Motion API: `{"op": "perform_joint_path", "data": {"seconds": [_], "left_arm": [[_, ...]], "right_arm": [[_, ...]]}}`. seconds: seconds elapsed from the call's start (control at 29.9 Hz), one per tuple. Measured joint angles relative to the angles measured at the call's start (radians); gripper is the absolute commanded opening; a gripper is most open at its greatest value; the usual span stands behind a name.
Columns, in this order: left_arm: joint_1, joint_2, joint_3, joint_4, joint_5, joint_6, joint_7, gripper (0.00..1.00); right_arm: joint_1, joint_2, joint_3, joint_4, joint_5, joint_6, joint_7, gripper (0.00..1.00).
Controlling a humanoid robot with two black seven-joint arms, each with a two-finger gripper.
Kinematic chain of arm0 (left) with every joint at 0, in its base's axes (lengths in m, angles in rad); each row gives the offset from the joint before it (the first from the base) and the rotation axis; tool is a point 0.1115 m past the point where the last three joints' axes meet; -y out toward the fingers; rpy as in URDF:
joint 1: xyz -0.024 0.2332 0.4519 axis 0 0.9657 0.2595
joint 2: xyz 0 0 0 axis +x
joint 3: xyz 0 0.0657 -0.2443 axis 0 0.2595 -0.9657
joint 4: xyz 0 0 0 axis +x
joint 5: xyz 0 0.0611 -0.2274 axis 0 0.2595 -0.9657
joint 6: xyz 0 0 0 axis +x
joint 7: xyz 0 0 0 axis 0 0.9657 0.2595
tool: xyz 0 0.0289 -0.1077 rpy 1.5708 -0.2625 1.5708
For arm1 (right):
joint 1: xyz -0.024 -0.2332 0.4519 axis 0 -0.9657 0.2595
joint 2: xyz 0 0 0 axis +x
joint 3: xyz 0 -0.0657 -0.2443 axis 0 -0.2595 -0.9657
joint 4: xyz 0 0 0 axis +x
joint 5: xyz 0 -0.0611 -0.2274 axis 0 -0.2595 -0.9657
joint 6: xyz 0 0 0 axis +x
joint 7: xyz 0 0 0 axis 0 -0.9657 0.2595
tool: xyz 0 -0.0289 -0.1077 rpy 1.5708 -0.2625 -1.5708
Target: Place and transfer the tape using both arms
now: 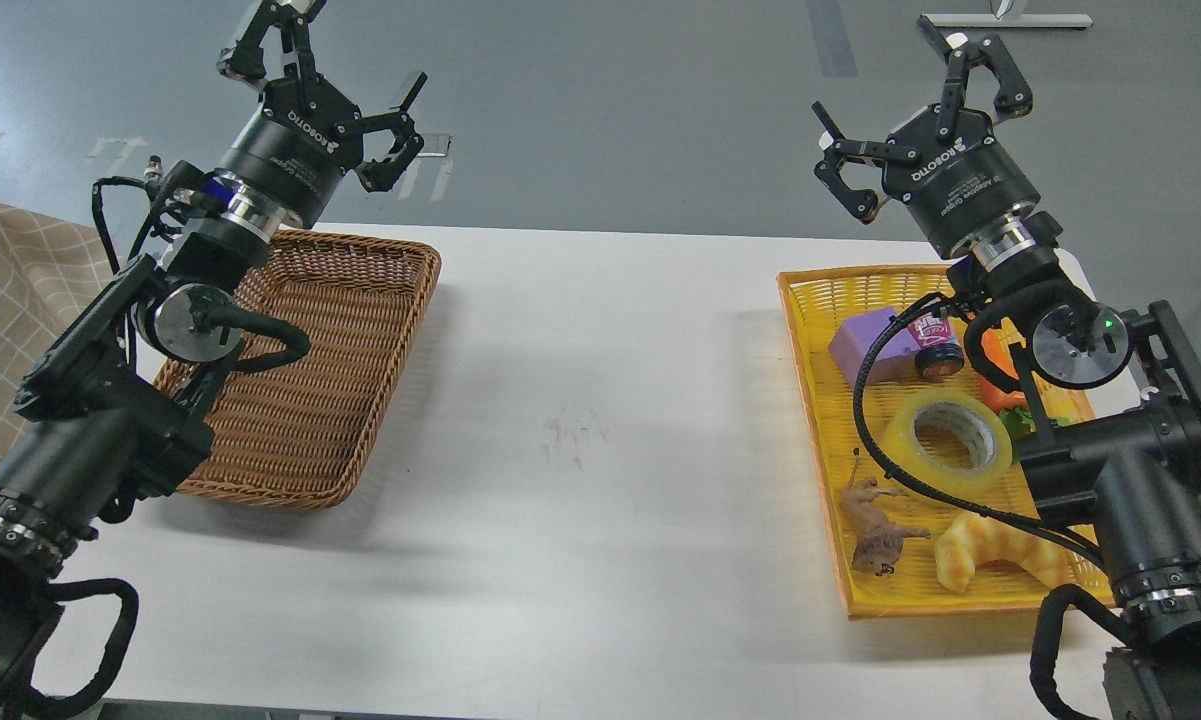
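The tape [948, 436], a yellowish translucent roll with a grey-white core, lies flat in the yellow basket [810, 330] on the right of the table. My right gripper [910, 110] is open and empty, raised above the basket's far end, well above the tape. My left gripper [320, 85] is open and empty, raised above the far left corner of the brown wicker basket [330, 390] on the left.
The yellow basket also holds a purple block [865, 347], a small dark jar [937, 350], an orange carrot toy [1005, 385], a brown animal figure [875, 525] and a croissant toy [995, 560]. A white table [600, 420] lies between the baskets. Checked cloth [10, 300] lies at left.
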Motion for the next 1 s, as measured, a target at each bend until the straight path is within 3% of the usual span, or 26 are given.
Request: {"op": "perform_joint_path", "data": {"seconds": [1.0], "left_arm": [[0.001, -0.014, -0.007, 0.006, -0.002, 0.000, 0.004, 0.98]], "right_arm": [[-0.004, -0.001, 0.003, 0.015, -0.006, 0.000, 0.014, 1.00]]}}
